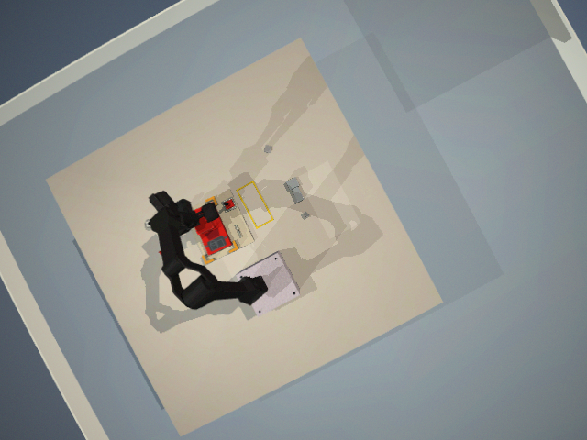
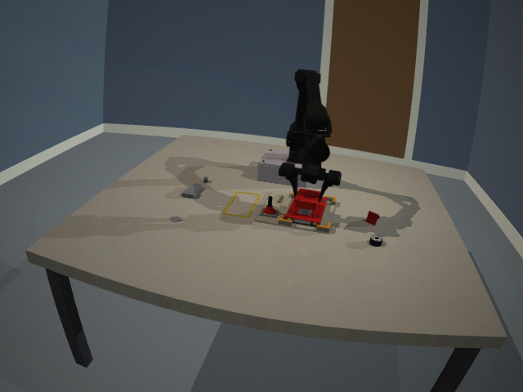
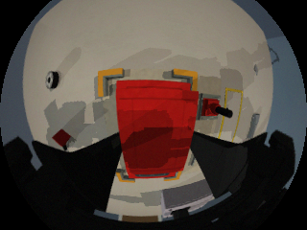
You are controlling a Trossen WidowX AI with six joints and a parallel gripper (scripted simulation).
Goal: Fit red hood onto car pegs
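From the top view the arm bends over the jig [image 1: 206, 259], its gripper [image 1: 204, 214] clamped on the one red hood [image 1: 212, 235], which lies over the chassis inside the orange corners; three small grey pieces sit well apart on the table [image 1: 331, 359]. In the exterior view the two fingers [image 2: 292, 182] stand wide on the hood [image 2: 306, 207], directly below the gripper [image 2: 308, 188] and over the car, with one red wedge [image 2: 372, 217] and one black wheel [image 2: 375, 240] nearby. The wrist view shows the hood [image 3: 155, 129] held between the dark fingers, within the four orange jig corners [image 3: 107, 77]; whether it sits flat cannot be told.
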